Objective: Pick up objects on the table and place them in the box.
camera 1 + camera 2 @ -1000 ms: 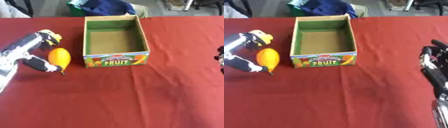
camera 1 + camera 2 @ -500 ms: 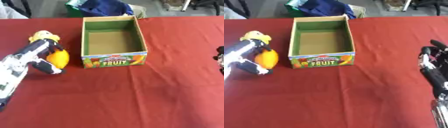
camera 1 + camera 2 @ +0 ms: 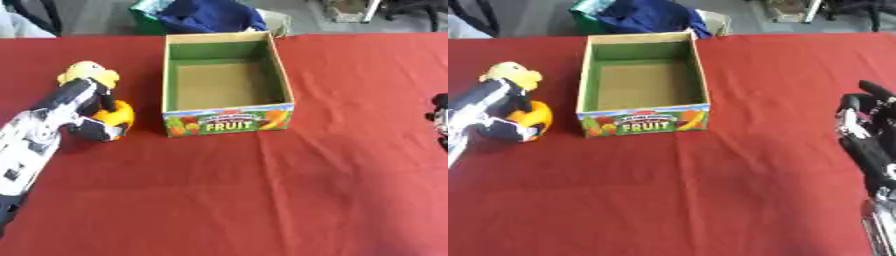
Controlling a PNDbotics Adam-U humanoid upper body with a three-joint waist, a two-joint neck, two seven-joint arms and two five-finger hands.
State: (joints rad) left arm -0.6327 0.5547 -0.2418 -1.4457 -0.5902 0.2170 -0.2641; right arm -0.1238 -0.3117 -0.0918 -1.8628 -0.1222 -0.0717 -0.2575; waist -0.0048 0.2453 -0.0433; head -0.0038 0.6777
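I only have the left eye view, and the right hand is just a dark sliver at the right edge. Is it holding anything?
Observer: No. In the right eye view the right hand holds nothing, its fingers relaxed and pointing away from the robot.
Operator: My left hand is curled round the orange fruit. Is the right hand near the fruit box?
Observer: No. It sits well apart from the box, to its right and nearer the robot, with only red cloth between them.
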